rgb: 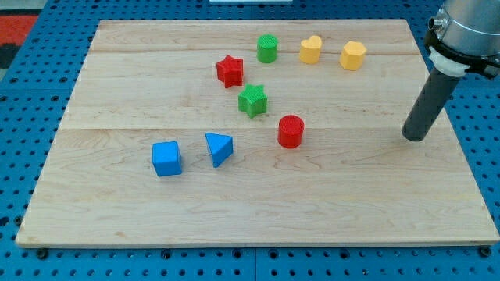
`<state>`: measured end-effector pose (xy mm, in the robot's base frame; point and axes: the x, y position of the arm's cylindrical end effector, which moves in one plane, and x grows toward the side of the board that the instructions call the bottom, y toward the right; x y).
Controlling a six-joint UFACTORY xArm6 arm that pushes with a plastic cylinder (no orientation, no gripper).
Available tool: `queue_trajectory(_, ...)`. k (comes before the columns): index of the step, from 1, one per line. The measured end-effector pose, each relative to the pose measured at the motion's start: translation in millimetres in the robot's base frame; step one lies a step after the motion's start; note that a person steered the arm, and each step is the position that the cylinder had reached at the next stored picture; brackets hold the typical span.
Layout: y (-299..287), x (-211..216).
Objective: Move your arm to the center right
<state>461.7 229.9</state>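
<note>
My tip (416,137) rests on the wooden board (351,195) near its right edge, about mid-height, far to the right of all blocks. The nearest block is the red cylinder (291,130), well to the tip's left. A green star (252,101) and a red star (230,70) lie near the board's middle top. A green cylinder (267,48), a yellow heart (311,49) and a yellow hexagon (353,55) form a row along the top. A blue cube (166,158) and a blue triangle (219,148) sit at the lower left of centre.
The board lies on a blue pegboard surface (23,117). The arm's grey body (469,31) hangs over the board's top right corner.
</note>
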Motion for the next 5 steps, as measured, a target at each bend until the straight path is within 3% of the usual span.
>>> queue_trajectory(5, -9.2, 0.0)
